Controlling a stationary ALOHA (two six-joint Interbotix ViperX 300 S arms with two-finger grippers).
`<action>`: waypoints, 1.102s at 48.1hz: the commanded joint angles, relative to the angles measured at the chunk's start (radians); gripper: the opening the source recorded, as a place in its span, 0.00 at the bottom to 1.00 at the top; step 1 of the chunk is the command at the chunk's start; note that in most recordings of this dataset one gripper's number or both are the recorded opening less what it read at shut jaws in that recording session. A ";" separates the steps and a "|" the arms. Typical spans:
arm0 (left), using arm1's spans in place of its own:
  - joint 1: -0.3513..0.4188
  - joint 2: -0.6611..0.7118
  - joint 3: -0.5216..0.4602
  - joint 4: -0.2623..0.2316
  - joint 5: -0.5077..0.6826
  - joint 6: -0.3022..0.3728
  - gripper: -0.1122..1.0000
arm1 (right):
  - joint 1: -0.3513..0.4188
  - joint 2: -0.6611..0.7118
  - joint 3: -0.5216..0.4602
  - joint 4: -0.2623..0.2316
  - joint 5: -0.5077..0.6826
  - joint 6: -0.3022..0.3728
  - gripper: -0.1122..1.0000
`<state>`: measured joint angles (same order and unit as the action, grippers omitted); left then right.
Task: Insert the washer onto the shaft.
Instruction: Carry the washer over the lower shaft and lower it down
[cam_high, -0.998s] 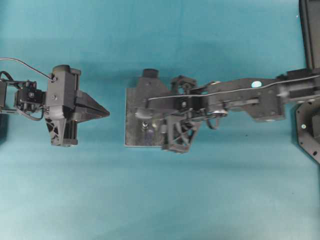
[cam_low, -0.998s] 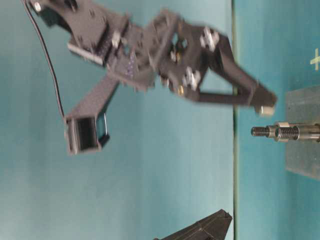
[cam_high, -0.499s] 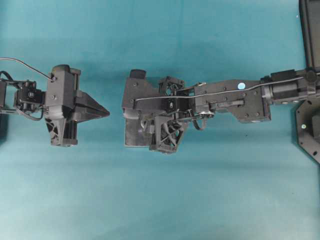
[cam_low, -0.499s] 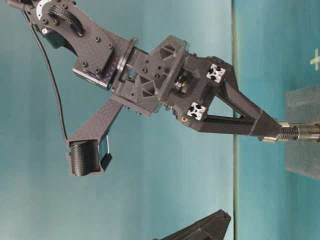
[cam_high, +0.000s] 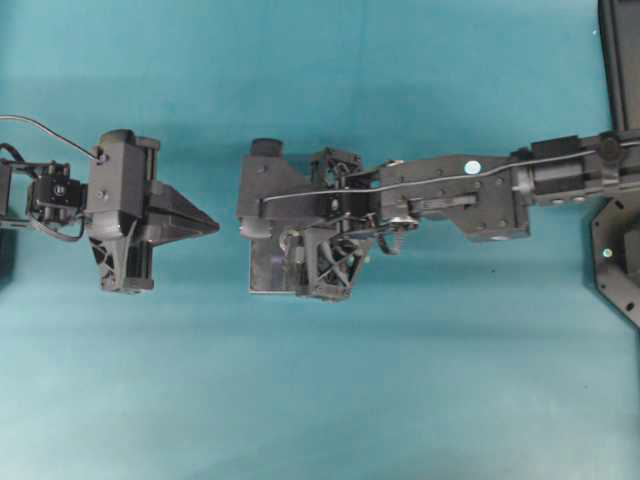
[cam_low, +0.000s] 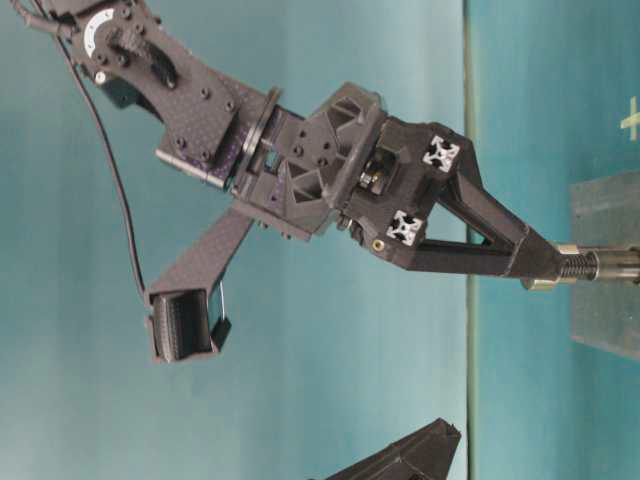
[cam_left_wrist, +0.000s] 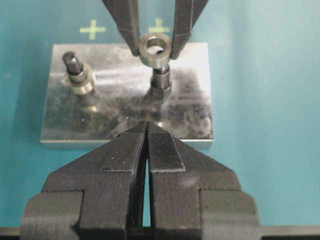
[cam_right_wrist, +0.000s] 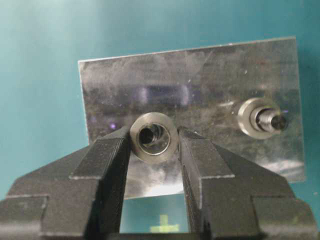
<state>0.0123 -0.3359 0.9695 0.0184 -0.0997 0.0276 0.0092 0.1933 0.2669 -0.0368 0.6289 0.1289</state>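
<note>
Progress: washer (cam_right_wrist: 153, 134) lined up over the tip of the shaft (cam_left_wrist: 161, 82) and, judging by the table-level view, just started onto the threads; not yet slid down to the plate (cam_left_wrist: 125, 110).
Remaining: pushing the washer further along the shaft toward the plate, then letting go and backing off, as a judgement from the task.
Right claw (cam_right_wrist: 154, 145): clamped on the washer, one finger on each side of its rim, hole facing along the shaft.
Washer location: between the right claw's fingertips, at the free end of the shaft, with the plate directly beyond it.
Right arm pose: stretched across the middle over the plate in the overhead view; wrist angled so the fingers pointed along the shaft axis toward the plate.
Left claw (cam_left_wrist: 146, 150): pressed together, holding nothing, pointed at the plate but well apart from it.
Left arm pose: parked over the table (cam_high: 320, 400), level with the plate.
Beside the right claw: second post (cam_right_wrist: 262, 118) on the same plate, already carrying a ring at its base.
</note>
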 joint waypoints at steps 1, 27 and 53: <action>0.000 -0.014 -0.008 0.003 -0.015 -0.002 0.10 | -0.005 0.003 -0.035 -0.002 0.037 -0.018 0.40; -0.002 -0.006 -0.008 0.003 -0.015 -0.002 0.10 | 0.000 0.003 -0.057 -0.002 0.100 -0.014 0.40; 0.000 -0.005 -0.008 0.003 -0.015 -0.002 0.10 | 0.006 -0.002 -0.054 0.012 0.115 -0.015 0.40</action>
<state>0.0138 -0.3359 0.9725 0.0184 -0.1058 0.0276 0.0123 0.2178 0.2148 -0.0307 0.7394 0.1243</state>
